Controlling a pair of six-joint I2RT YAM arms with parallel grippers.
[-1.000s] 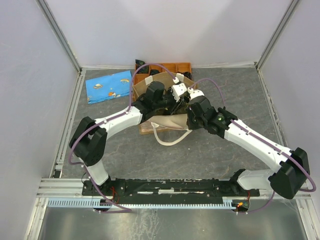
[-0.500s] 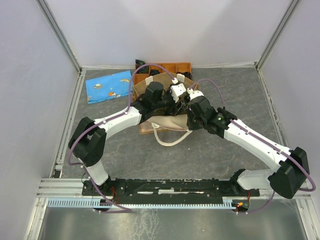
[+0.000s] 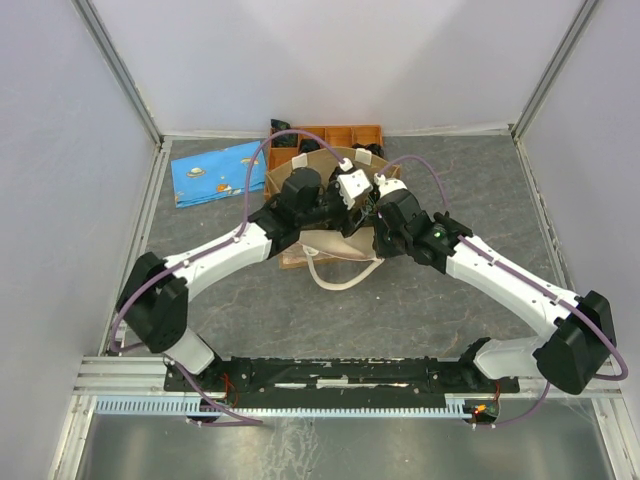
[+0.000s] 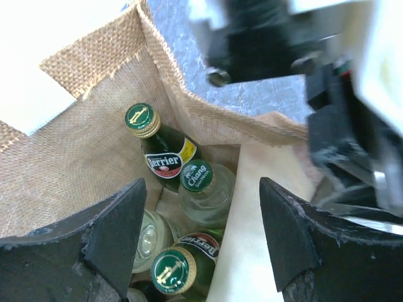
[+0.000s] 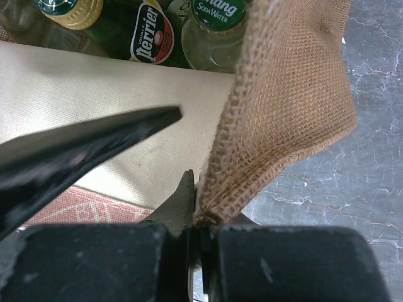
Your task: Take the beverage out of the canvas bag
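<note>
The canvas bag (image 3: 300, 178) stands at the table's back middle, its woven tan wall (image 4: 94, 151) seen from above in the left wrist view. Inside stand several beverage bottles: a green Perrier (image 4: 157, 148), a clear Chang soda water (image 4: 200, 189) and a second Perrier (image 4: 179, 264). My left gripper (image 4: 204, 236) hangs open over the bag's mouth, with the bottles below its jaws and nothing held. My right gripper (image 5: 200, 211) is shut on the bag's rim (image 5: 283, 100), pinching the burlap edge at the right side. From the top, both grippers (image 3: 350, 203) (image 3: 380, 203) cover the opening.
An orange compartmented tray (image 3: 350, 133) lies just behind the bag. A flat blue patterned pouch (image 3: 218, 171) lies to the back left. A cream handle loop (image 3: 340, 277) trails in front of the bag. Grey walls enclose the table on three sides.
My left gripper has opened wide over the bag's mouth, and the left arm has moved higher and further left. The right gripper keeps its pinch on the rim.
</note>
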